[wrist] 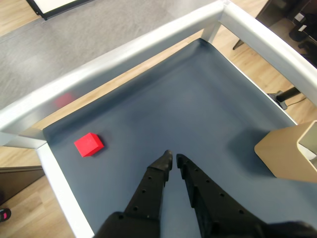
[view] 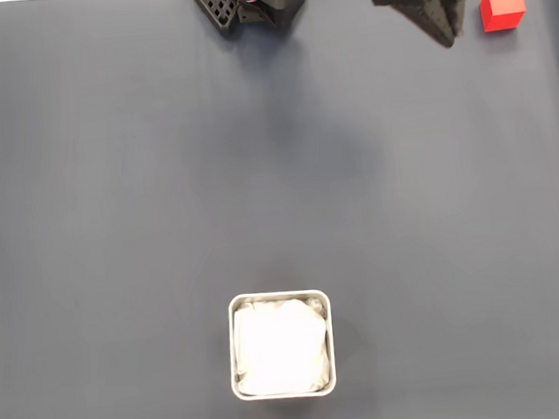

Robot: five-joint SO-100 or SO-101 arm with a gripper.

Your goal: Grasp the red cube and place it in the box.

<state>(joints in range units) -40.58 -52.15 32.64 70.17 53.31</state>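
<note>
Nothing done yet: red cube (view: 503,6) ungrasped, resting on the dark mat (view: 109,186) well apart from the box (view: 235,347), far across toward the upper right in the fixed view. Gripper (wrist: 173,160) near the cube, not touching, fingers almost together, holding nothing. Left to do: approach, open, grasp, carry, release into the white-lined box.

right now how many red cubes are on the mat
1. The red cube sits at the mat's top right corner in the fixed view, just right of the gripper; nothing seems to hide another.
</note>
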